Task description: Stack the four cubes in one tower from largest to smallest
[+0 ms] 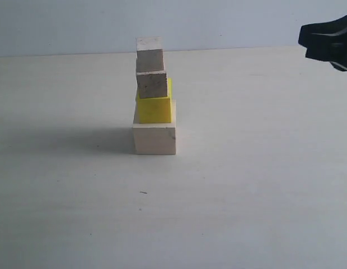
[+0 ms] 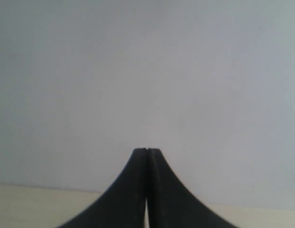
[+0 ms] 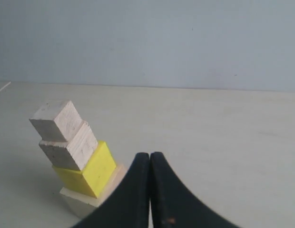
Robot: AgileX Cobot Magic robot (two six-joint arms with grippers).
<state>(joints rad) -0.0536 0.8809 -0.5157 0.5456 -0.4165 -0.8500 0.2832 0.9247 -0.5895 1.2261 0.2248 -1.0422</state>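
Standing as one tower [image 1: 154, 101] on the pale matte tabletop [image 1: 263, 179], left of centre: large pale wooden cube [image 1: 155, 139] at the base, medium bright yellow cube [image 1: 155, 109] on it, then two small bare wooden cubes, lower [image 1: 151, 84] and upper [image 1: 149, 54], each slightly twisted. Clenched on nothing, jaws pressed together: left black gripper [image 2: 146, 150], facing a blank wall [image 2: 147, 71]; right black gripper [image 3: 150, 154], well apart from the tower.

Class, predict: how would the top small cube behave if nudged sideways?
The top small cube would probably slide or topple off, since it sits loose and slightly offset on the cube below. It looks like rigid wood with flat faces, so it likely would not bend or roll far.
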